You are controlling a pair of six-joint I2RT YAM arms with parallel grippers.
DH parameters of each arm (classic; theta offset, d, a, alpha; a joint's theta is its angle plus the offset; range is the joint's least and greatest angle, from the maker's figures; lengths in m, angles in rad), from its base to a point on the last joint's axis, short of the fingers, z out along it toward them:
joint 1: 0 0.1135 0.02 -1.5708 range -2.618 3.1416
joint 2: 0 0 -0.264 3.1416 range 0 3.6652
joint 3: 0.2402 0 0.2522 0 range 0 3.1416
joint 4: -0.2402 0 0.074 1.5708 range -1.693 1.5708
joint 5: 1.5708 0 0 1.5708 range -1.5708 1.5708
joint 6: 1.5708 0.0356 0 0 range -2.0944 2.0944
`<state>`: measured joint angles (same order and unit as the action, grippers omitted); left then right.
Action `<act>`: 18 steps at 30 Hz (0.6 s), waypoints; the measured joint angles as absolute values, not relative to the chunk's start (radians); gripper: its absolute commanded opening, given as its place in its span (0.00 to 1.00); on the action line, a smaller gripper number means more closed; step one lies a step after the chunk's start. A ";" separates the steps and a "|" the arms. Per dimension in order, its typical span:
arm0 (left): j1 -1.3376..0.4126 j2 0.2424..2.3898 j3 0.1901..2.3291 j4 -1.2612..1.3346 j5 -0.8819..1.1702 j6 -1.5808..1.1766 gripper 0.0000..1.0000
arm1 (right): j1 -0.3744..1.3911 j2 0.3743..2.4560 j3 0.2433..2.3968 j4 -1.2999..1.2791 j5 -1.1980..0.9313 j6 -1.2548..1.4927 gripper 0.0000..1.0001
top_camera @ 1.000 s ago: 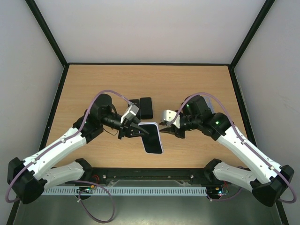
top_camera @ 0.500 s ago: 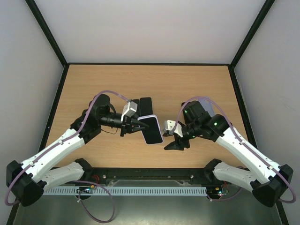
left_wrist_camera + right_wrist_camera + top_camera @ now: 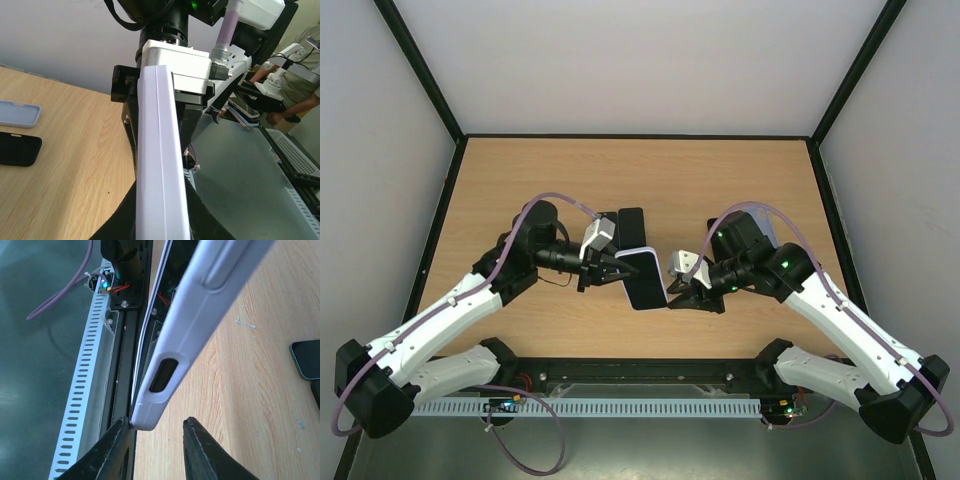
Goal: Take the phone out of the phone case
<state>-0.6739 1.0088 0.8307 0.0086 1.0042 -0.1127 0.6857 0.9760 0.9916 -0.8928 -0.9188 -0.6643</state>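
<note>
**Operator:** Report the left arm's pose.

**Technician:** The left arm reaches in from 7 o'clock toward the middle of the counter point(image 3: 720, 170), with the forearm high. The left hand point(image 3: 618, 272) points toward 3 o'clock. It is clenched on the phone case point(image 3: 157, 150), with black fingers flanking the narrow edge on both sides. The case is held tilted, clear of the wood.

**Operator:** And the right arm?

**Technician:** It enters from 5 o'clock with the wrist angled down. The right hand point(image 3: 680, 297) points toward 9 o'clock at the case's 5 o'clock corner. Its fingers point(image 3: 112, 450) stand apart, released and holding nothing. The corner of the case sits just above the gap, right beside one fingertip.

**Operator:** Location of the phone?

**Technician:** The phone point(image 3: 644, 282) is seated in the case with its glossy black screen showing. It is near the counter's centre, slightly toward 6 o'clock.

**Operator:** Materials and shapes?

**Technician:** The case is matte lilac with rounded corners, a raised button strip along one side and an oval slot in the same side. The counter is light wood-grain board. A black slab point(image 3: 631, 230) lies flat at 12 o'clock from the held phone. The left wrist view also shows a pale case point(image 3: 17, 113) with rounded corners lying flat on the counter.
</note>
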 measured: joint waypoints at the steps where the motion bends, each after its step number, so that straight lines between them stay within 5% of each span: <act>1: -0.674 1.009 0.831 0.009 1.006 -0.113 0.03 | 0.686 0.976 0.992 -0.889 -0.916 -0.664 0.25; 18: -0.666 1.030 0.831 0.044 1.030 -0.144 0.03 | 0.691 0.924 0.949 -0.811 -0.826 -0.655 0.13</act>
